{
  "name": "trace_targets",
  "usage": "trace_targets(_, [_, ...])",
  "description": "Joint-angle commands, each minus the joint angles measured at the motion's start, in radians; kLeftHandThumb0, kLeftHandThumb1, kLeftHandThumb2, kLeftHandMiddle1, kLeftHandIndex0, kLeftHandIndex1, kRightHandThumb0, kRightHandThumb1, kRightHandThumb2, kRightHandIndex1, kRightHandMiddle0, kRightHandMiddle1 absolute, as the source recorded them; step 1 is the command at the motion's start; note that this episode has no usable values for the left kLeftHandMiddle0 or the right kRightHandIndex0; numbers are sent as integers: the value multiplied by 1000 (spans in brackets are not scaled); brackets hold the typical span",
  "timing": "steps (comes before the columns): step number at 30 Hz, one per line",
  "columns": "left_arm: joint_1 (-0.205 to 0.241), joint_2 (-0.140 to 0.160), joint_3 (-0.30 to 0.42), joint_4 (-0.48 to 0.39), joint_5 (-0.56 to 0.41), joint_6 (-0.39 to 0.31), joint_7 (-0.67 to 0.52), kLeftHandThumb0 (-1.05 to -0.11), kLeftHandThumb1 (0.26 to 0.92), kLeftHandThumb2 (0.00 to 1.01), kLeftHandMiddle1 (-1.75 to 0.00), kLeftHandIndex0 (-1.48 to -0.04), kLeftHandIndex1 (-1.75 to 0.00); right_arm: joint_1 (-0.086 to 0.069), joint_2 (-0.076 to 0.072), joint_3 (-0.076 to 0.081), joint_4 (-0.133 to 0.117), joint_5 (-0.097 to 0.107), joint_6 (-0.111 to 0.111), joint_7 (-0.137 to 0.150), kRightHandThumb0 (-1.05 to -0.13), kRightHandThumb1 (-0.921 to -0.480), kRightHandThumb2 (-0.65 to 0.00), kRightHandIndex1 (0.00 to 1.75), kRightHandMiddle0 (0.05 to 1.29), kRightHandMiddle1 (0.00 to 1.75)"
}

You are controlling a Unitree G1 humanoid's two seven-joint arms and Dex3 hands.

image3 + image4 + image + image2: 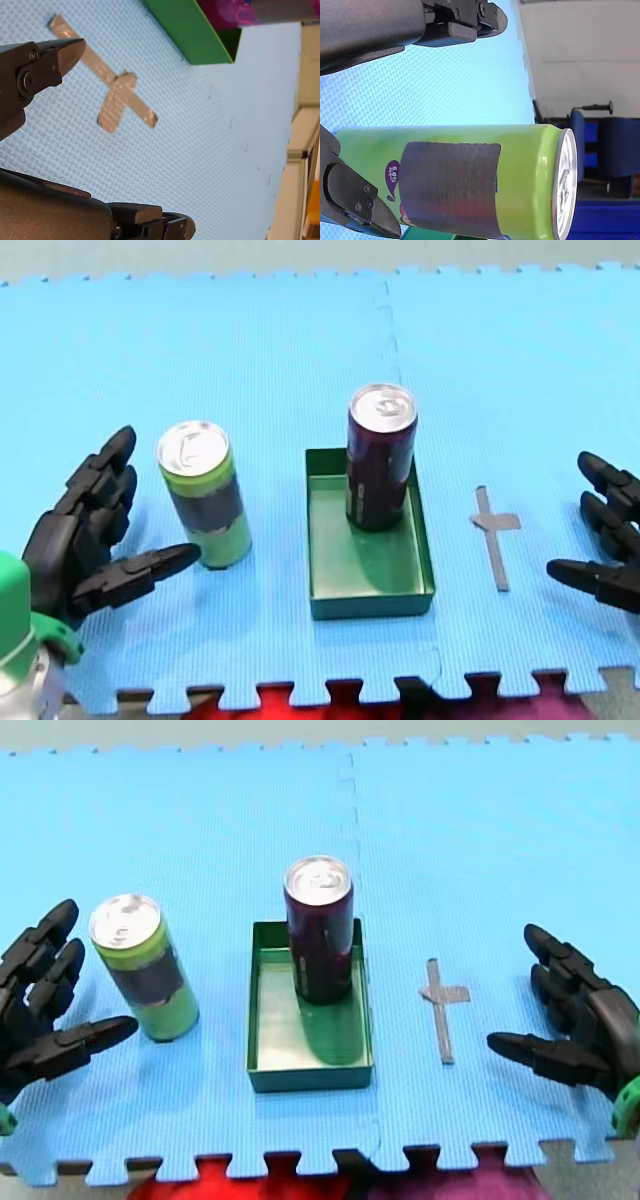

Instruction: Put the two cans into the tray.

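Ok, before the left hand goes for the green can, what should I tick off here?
1. Purple can stands upright at the far end of the tray: ok.
2. Green can stands upright on the mat, left of the tray and outside it: ok to grasp, not yet placed.
3. Left hand sits beside the green can and holds nothing: ok.
4. Whether its thumb touches the can: cannot tell.
5. Bare tray floor on the near side of the purple can for a second can: ok, likely enough room.
6. Right hand holds nothing, out beyond the tape cross, away from the tray: ok.
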State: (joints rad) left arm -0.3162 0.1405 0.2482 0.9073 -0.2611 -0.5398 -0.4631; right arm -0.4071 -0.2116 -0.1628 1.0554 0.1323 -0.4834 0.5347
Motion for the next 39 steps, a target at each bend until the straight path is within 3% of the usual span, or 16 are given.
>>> trace_targets(1, [-13,-1,5,13,-6,9,0,-929,572,0,-25,-137,0,4,-6,-4,3,4,-7,1,-935,-772,-9,4,151,1])
trace_targets(13, [-59,-7,-3,55,7,20,-9,-911,576,1,-16,-137,-1,10,-7,-4,7,-2,-30,-9,-949,-801,-8,7,157,2])
trace_targets(23, [-74,-6,-15,38,7,48,-60,-883,579,1,-4,-142,-2,12,-3,-9,6,7,-22,-10,-947,-815,-5,14,163,2])
trace_targets(27, [-66,21,-39,20,26,77,-98,-890,590,5,-2,-143,-1,12,-3,-11,5,8,-19,-12,-947,-818,-4,14,164,2])
trace_targets(34, [-46,86,-59,3,31,80,-236,-993,652,16,0,-156,-4,12,-4,-11,5,5,-19,-17,-959,-822,-3,10,168,2])
trace_targets(39, [-36,101,-67,-6,46,55,-253,-1046,715,28,0,-170,-7,9,-4,-5,10,-8,-24,-35,-974,-827,-3,8,170,2])
